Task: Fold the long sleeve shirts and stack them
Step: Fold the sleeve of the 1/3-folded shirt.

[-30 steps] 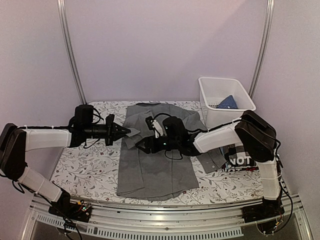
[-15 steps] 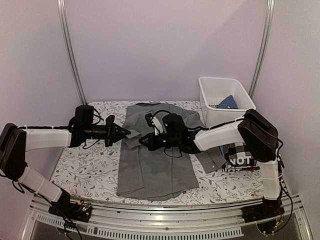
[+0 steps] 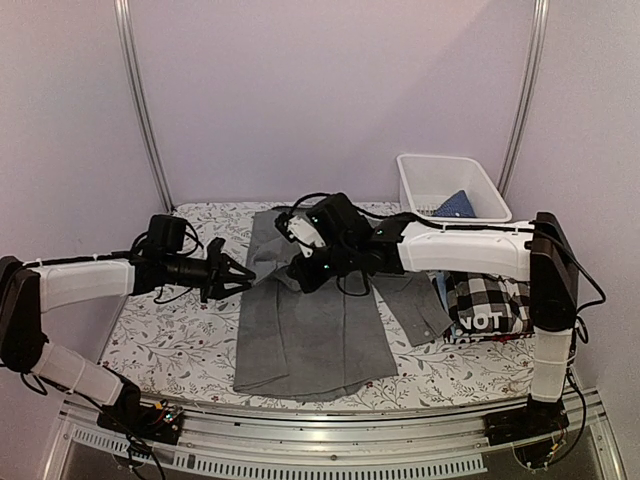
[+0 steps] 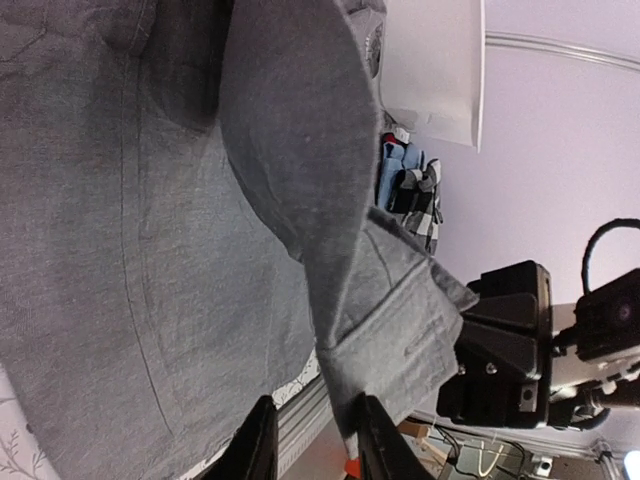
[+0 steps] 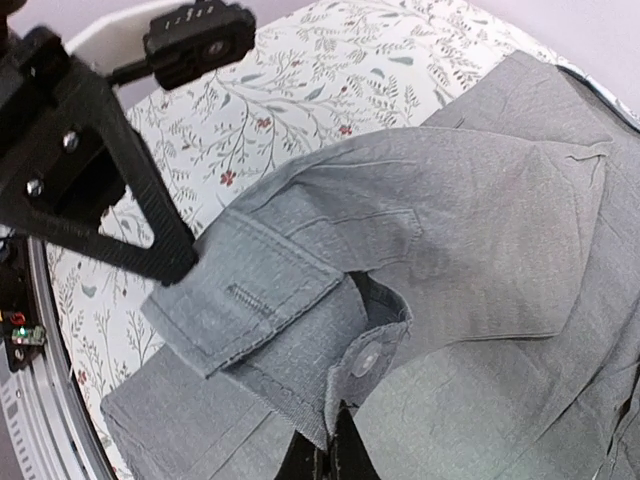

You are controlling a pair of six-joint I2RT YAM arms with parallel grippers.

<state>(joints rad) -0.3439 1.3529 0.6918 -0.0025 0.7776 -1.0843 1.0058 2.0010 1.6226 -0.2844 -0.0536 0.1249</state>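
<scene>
The grey shirt (image 3: pixel 310 330) lies flat on the desk (image 3: pixel 170 330). The right jaws pinch its cuff (image 5: pixel 250 300); the left jaws stand slightly parted beside it. Best to lay the sleeve smoothly across the body, keeping it taut.

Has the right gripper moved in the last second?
Yes. The right gripper, shut on the grey shirt, mainly moved up.

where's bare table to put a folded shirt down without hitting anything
Bare floral table lies left of the grey shirt, toward the near edge; a smaller patch sits near right, in front of the checked shirt pile. Crowded: the middle and back right by the basket.
</scene>
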